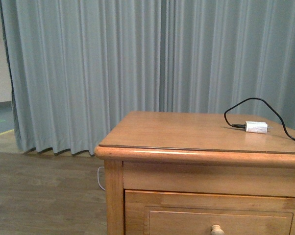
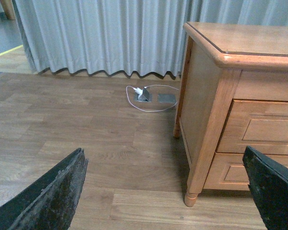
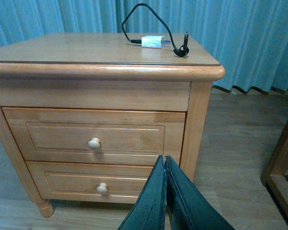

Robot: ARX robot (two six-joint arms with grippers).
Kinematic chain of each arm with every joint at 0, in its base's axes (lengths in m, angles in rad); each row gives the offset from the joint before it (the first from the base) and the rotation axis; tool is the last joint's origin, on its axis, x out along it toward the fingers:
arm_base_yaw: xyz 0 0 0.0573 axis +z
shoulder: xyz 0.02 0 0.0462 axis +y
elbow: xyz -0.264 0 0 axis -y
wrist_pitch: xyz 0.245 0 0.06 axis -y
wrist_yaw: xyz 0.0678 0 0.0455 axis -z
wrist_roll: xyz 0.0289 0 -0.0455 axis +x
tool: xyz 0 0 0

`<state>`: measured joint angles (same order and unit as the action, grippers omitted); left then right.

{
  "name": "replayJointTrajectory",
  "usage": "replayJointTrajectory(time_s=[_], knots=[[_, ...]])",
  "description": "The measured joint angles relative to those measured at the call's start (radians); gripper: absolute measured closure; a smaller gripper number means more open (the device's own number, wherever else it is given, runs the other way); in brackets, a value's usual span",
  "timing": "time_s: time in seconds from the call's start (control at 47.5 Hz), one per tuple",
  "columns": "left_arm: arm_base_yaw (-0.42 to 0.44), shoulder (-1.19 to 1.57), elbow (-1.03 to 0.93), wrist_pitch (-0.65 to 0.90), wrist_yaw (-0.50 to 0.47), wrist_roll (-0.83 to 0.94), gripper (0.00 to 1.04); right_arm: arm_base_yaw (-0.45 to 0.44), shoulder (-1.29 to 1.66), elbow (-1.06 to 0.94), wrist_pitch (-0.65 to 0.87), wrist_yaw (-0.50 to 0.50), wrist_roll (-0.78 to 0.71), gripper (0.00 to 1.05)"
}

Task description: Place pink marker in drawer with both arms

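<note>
The drawer (image 3: 94,136) sits closed at the top of the cabinet (image 3: 105,67), its knob (image 3: 94,143) facing out, a second drawer (image 3: 98,183) closed beneath it; on the cabinet top lies a white charger (image 3: 152,41) with a looped black cable (image 3: 149,14); the marker shows in no view. The left claw (image 2: 165,191) is spread wide above the wooden floor (image 2: 86,143), beside the cabinet; the right claw (image 3: 165,191) is pressed together, empty, before the drawer fronts; a grey curtain (image 1: 113,63) hangs behind.
</note>
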<state>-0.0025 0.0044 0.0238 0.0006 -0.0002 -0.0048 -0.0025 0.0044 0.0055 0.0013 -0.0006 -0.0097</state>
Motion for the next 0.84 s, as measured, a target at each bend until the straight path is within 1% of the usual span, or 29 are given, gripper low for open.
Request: replayJointTrajectory(time_s=[0.042,0.126,0.232,0.316,0.568,0.589,0.653,0.842], knots=[[0.0,0.0,0.0,0.0,0.0,0.0,0.06,0.0,0.0,0.0,0.0,0.0,-0.001,1.02],[0.0,0.0,0.0,0.0,0.0,0.0,0.06,0.0,0.0,0.0,-0.001,0.0,0.0,0.89],[0.0,0.0,0.0,0.0,0.0,0.0,0.06,0.0,0.0,0.0,-0.001,0.0,0.0,0.71],[0.0,0.0,0.0,0.0,0.0,0.0,0.06,0.0,0.0,0.0,-0.001,0.0,0.0,0.5],[0.0,0.0,0.0,0.0,0.0,0.0,0.06,0.0,0.0,0.0,-0.001,0.0,0.0,0.08],[0.0,0.0,0.0,0.0,0.0,0.0,0.06,0.0,0.0,0.0,-0.001,0.0,0.003,0.06],[0.0,0.0,0.0,0.0,0.0,0.0,0.06,0.0,0.0,0.0,-0.001,0.0,0.003,0.09],[0.0,0.0,0.0,0.0,0.0,0.0,0.06,0.0,0.0,0.0,-0.001,0.0,0.003,0.08]])
